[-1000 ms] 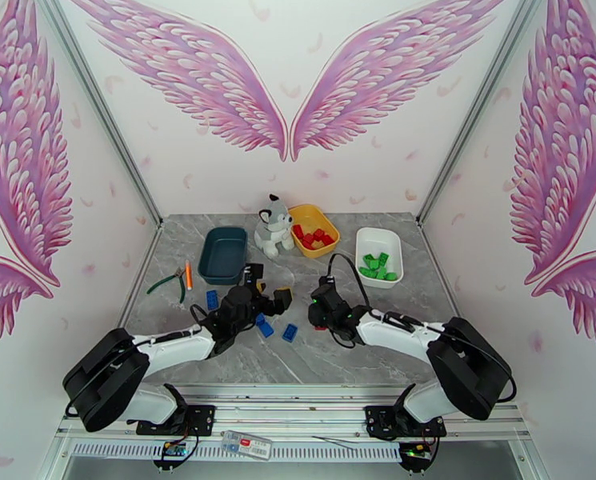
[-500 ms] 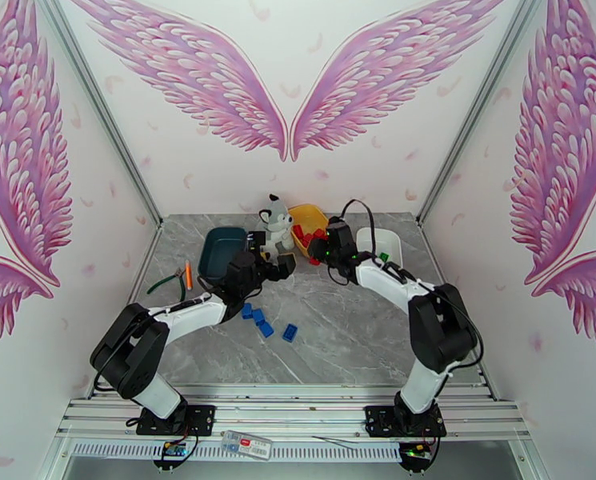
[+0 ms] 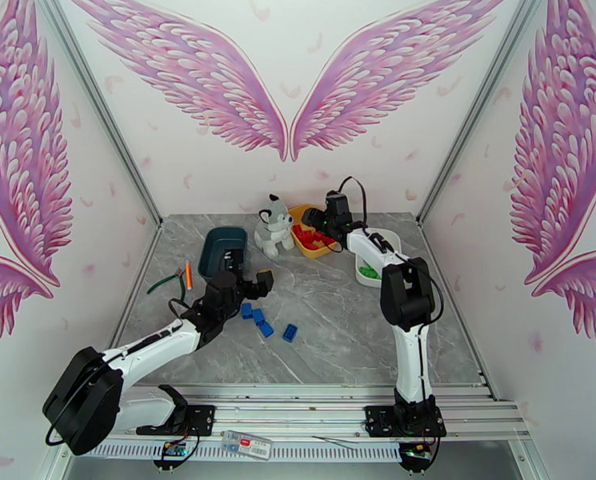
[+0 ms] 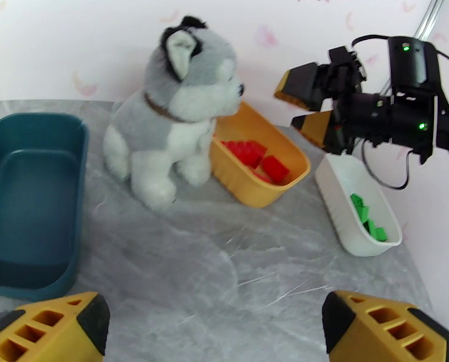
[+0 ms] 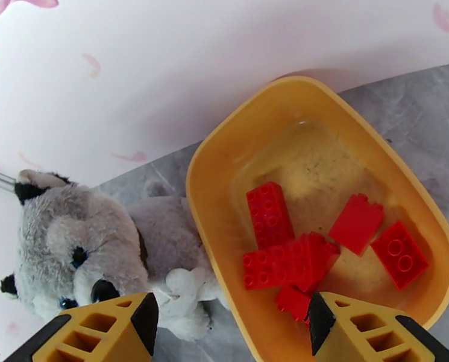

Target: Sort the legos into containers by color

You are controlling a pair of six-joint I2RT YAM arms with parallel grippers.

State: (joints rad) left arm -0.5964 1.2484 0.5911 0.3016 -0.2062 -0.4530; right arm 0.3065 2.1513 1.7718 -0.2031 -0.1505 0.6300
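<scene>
My right gripper (image 4: 305, 105) hangs over the yellow tray (image 5: 206, 194) just beside the husky (image 4: 176, 110), jaws parted and empty, red legos (image 5: 284, 254) lying in the tray beneath. My left gripper (image 4: 215, 333) sits on the husky's near side, jaws spread wide, holding nothing, with blue legos (image 3: 258, 317) loose on the table (image 3: 346, 322) beside it.

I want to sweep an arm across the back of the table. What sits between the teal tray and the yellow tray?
The plush husky sits upright between the teal tray and the yellow tray, close beside the yellow one. The left wrist view shows it plainly.
</scene>
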